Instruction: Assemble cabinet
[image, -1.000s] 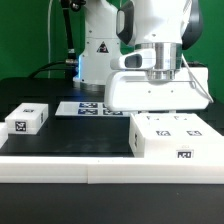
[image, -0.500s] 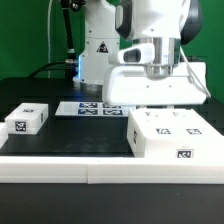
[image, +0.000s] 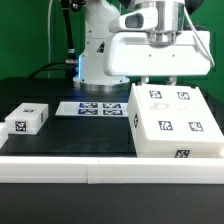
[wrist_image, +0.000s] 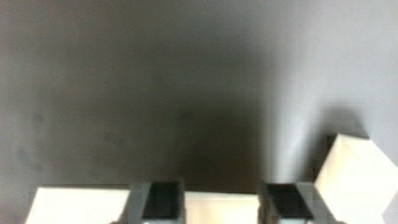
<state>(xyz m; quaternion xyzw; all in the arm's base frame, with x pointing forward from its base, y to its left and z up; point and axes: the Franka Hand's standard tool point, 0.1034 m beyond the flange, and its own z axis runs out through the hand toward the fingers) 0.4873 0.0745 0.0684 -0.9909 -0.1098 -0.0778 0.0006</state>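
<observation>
The cabinet body (image: 172, 122), a big white box with black-and-white tags, stands at the exterior view's right. It is tilted up, so its broad tagged face looks toward the camera. My gripper (image: 160, 84) is right above its far upper edge and is shut on that edge. In the wrist view the two dark fingers (wrist_image: 164, 205) straddle a white strip of the cabinet body (wrist_image: 80, 205), with the gripper (wrist_image: 226, 205) over the dark table. A smaller white tagged block (image: 27, 120) lies apart at the exterior view's left.
The marker board (image: 95, 107) lies flat behind the middle of the black table. The white robot base (image: 97, 50) with a triangle sticker stands behind it. A long white rail (image: 90, 166) edges the table's front.
My gripper has risen, and the cabinet body's far edge has come up with it. The body has gone from lying flat to tilted, showing more of its tagged face.
</observation>
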